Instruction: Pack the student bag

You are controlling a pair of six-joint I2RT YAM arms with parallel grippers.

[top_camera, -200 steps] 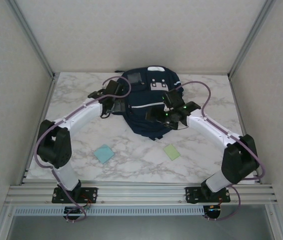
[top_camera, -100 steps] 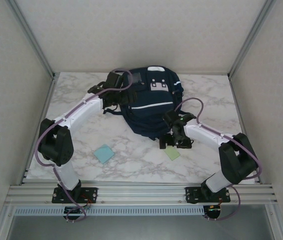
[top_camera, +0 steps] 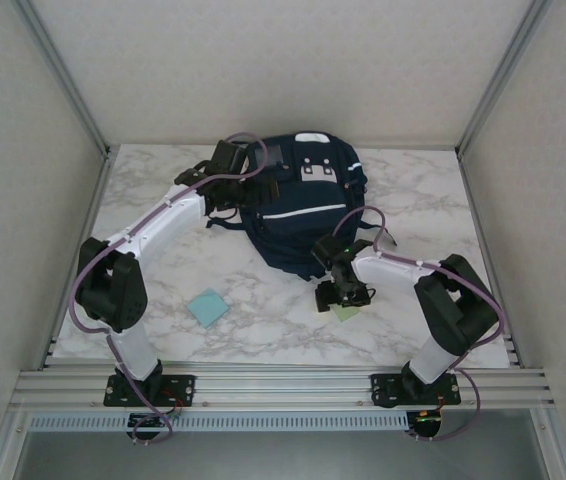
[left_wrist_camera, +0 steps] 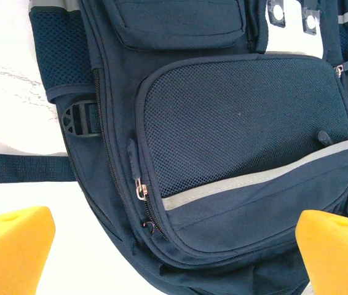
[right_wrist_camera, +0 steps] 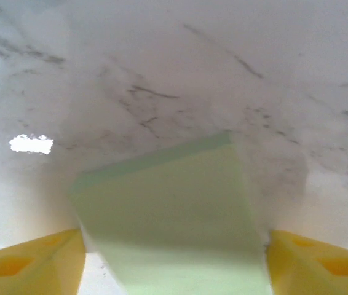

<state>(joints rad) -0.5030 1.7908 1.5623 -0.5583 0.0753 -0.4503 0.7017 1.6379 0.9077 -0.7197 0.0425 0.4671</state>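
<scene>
**Top external view.** The student bag lies flat on the tabletop at the middle of the far edge (dark navy, with a thin white stripe across its front). The left claw hovers over the side of the bag that faces the far-left corner. The right claw points down at the tabletop just beside the bag's near end, right of centre. It stands over a green pad. A blue pad lies flat toward the near-left corner, well apart from both the bag and the green pad.

**Left wrist view.** The left claw's yellow fingers sit in the two lower corners of this view. The jaws are spread wide and hold nothing. Below them is the bag's mesh pocket, crossed by a grey stripe. A zip pull hangs at the pocket's left seam. A black buckle sits on the bag's side, and a strap runs out across the tabletop.

**Right wrist view.** The green pad lies flat on the marble surface. The right claw's yellow fingers stand one on each side of it, so the jaws are apart and straddle the pad. Each finger is just beside a pad edge. Whether either one presses on the pad cannot be told.
</scene>
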